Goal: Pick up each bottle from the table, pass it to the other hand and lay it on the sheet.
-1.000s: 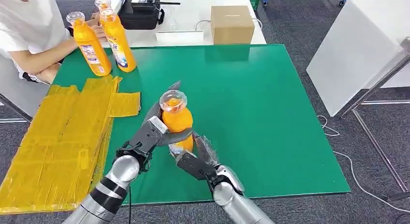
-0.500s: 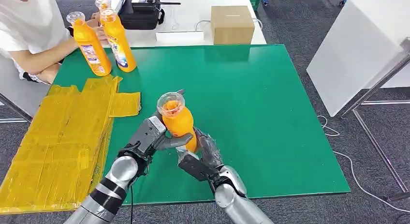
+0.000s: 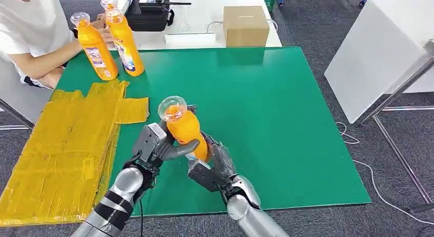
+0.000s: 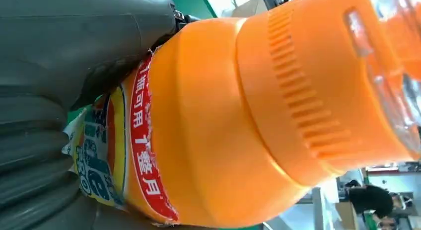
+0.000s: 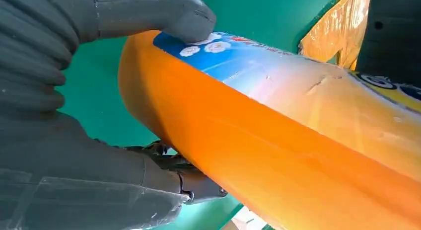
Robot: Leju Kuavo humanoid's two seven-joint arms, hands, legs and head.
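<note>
An orange plastic bottle with a clear domed cap and a printed label (image 3: 185, 129) is held up over the near middle of the green table mat (image 3: 286, 119), tilted with its cap toward the yellow crinkled sheet (image 3: 66, 150) that lies along the mat's left side. Both robot hands are on it. The left hand (image 3: 156, 145) wraps its upper body from the left, its thick grey thumb (image 3: 181, 147) crossing the front of the bottle just below the shoulder; the left wrist view shows the grey hand pressed against the label beside the ribbed orange collar. The right hand (image 3: 212, 168) holds the bottle's lower end from below and from the right, with its thumb on the blue flowered part of the label and dark fingers curled under the base in the right wrist view. How firmly the right fingers clamp is hard to judge, since the bottle hides most of them.

At the far left corner of the mat stand two more orange bottles with clear caps (image 3: 110, 40), upright and close together, with a person's hand (image 3: 105, 32) between them. A brown cardboard box (image 3: 245, 24) and a black case (image 3: 148, 14) sit on the white table beyond.
</note>
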